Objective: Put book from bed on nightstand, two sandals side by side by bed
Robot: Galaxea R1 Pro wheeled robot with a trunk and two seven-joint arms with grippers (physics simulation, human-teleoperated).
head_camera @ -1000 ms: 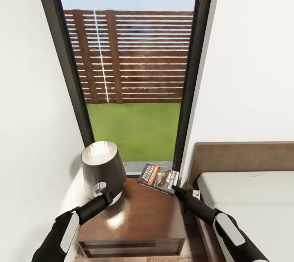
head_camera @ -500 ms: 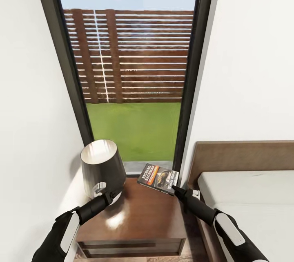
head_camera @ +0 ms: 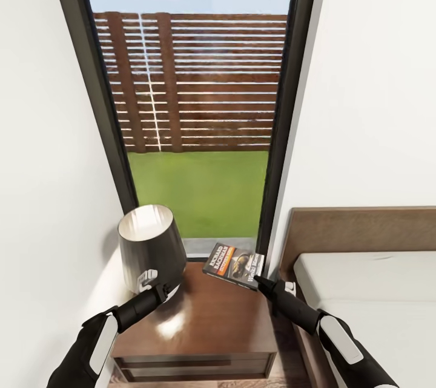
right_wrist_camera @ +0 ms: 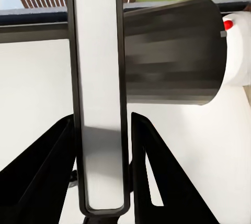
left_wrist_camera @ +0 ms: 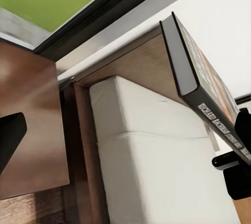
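The book [head_camera: 232, 263], with a dark cover and an orange band, hangs tilted over the back right corner of the nightstand [head_camera: 206, 324]. My right gripper [head_camera: 257, 281] is shut on its near corner. In the right wrist view the book's edge [right_wrist_camera: 99, 103] stands between the two black fingers [right_wrist_camera: 42, 174]. The left wrist view shows the book [left_wrist_camera: 204, 90] raised beside the bed [left_wrist_camera: 146, 156]. My left gripper [head_camera: 147, 282] is open and holds nothing. It sits over the nightstand's left side, close to the lamp. The sandals are out of view.
A dark lamp [head_camera: 151, 246] with a cone shade stands on the nightstand's back left. The bed's pale mattress [head_camera: 369, 297] and brown headboard [head_camera: 363, 233] lie to the right. White walls flank a tall dark-framed window [head_camera: 200, 134], close behind the nightstand.
The whole picture has shifted very slightly. The book stays in my right gripper over the nightstand's back right corner, and both arms hold their places.
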